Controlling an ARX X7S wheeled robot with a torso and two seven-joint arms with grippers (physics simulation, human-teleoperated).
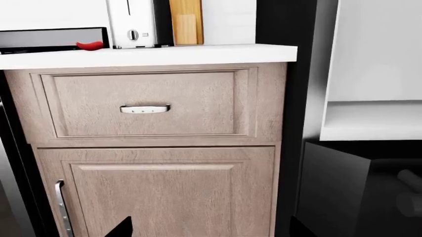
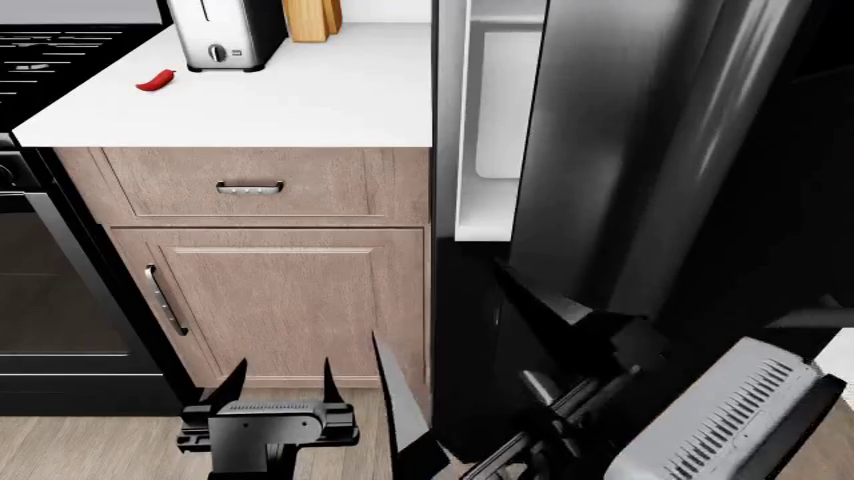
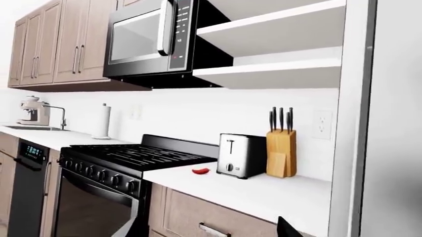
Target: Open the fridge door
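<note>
Fridge door [image 2: 627, 150] stands already swung partly out from the white interior shelves [image 2: 487, 215], its tall panel running vertically at the head view's right. The right arm lies just below and against it, far nearer than the left; its end effector is hidden, so I cannot tell its spread. The left end effector [image 2: 276, 382] hangs wide and empty before the wood cabinet door [image 2: 287, 310], well apart.
</note>
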